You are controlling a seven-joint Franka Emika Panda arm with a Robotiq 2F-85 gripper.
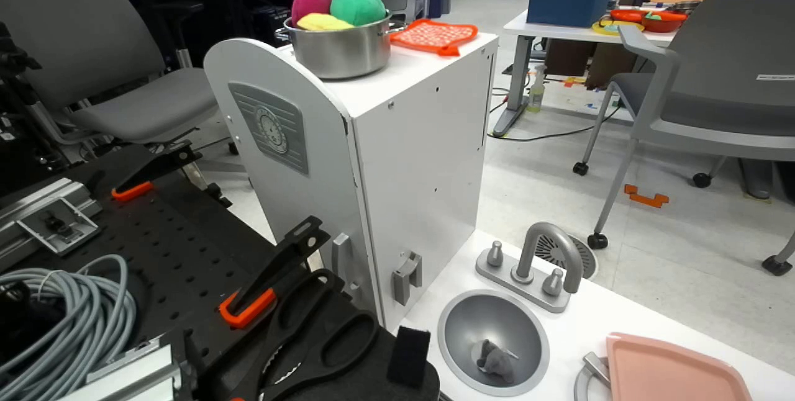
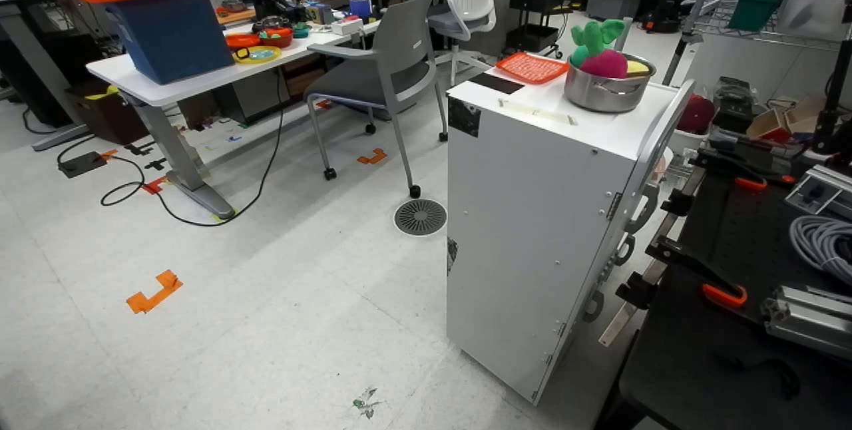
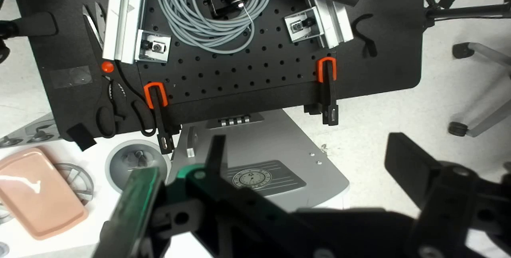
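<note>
- Two fingers (image 3: 403, 162) of the claw (image 3: 309, 146) spread wide apart in the wrist view: released, nothing seen in grasp. Behind the gap, grey cabinet front (image 3: 275, 142) with round dial (image 3: 251, 178). Contact with anything: cannot tell. Blurred green patch (image 3: 147, 186) beside one finger — maybe a toy, maybe part of the claw.
- Also in the wrist view: black bench (image 3: 379, 66) bearing scissors (image 3: 107, 66), grey cable (image 3: 215, 30) in a coil, and orange-tipped clamps (image 3: 158, 106) at the edge. Off to one side, pink tray (image 3: 44, 190) near a round sink (image 3: 115, 170).
- In an exterior view: steel pot (image 1: 341, 53) upright on top of the white cabinet (image 1: 428, 146), close behind the curved front; plush toys (image 1: 357, 5) heaped inside, orange pad (image 1: 438, 36) just beside. Grey item (image 1: 497, 362) in the sink, too small to identify. Claw out of sight.
- In an exterior view: same pot (image 2: 609, 94) on the cabinet, near the bench; blue bin (image 2: 173, 37) and grey chair (image 2: 406, 44) farther off. Claw out of sight here too.
- Progress, by judgement: toys already in the pot, perhaps placed, perhaps simply found so. No grasp made at this moment; any gripping or lifting apparently left. Early stage or pause — cannot tell which.
</note>
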